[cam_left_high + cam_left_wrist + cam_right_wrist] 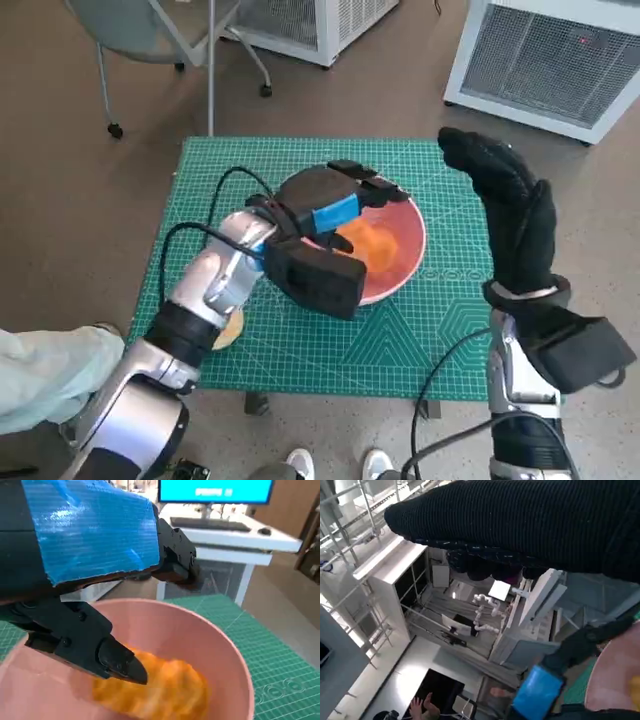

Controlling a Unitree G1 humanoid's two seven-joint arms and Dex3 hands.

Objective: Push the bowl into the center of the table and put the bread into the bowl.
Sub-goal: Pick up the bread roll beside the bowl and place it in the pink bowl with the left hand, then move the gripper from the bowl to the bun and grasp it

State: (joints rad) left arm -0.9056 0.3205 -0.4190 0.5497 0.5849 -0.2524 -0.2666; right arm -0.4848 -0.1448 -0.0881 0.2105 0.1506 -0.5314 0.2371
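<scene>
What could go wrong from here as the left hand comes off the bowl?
The left hand hangs low over the pink bowl, fingers just above the bread; lifting carelessly could snag the rim and tip or drag it. The raised right hand beside the bowl could knock it if lowered.

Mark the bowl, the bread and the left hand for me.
bowl [412, 262]: head view, bare pink rim on its right side.
bread [375, 243]: head view, orange top inside the bowl.
left hand [322, 213]: head view, blue-taped back.

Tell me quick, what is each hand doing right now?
Left hand: over the pink bowl, above the bread; whether it grips cannot be told.
Right hand: raised, holding nothing, open.
</scene>
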